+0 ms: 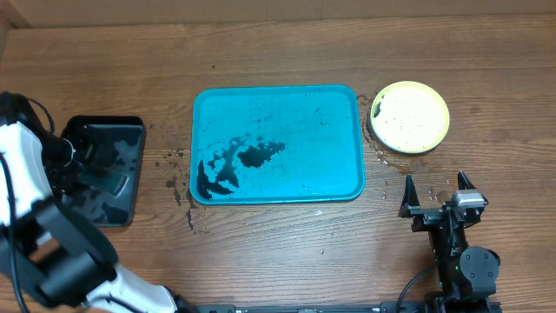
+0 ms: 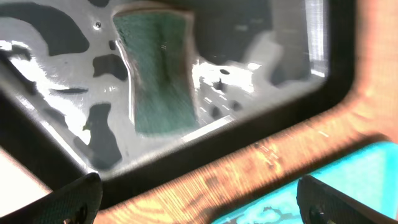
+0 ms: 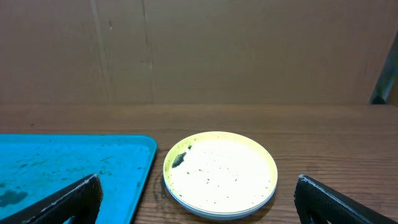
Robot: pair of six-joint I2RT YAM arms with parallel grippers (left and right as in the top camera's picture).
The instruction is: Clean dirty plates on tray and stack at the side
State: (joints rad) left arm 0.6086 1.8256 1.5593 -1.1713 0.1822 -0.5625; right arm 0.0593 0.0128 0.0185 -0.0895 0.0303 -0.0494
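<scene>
The tray (image 1: 334,109) sits mid-counter (image 1: 287,252). The plates (image 1: 410,117) lie stacked on the counter just right of its far corner. A smaller tray (image 1: 126,204) lies well left, holding a sponge (image 2: 158,74)

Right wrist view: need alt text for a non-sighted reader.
A stack of round shallow plates, the top one yellow-green-rimmed with a speckled whitish centre, sits on the brown wooden table beside the smeared turquoise plastic tray. The right gripper is open, its black fingers at the bottom corners; a brown panel stands behind.
</scene>
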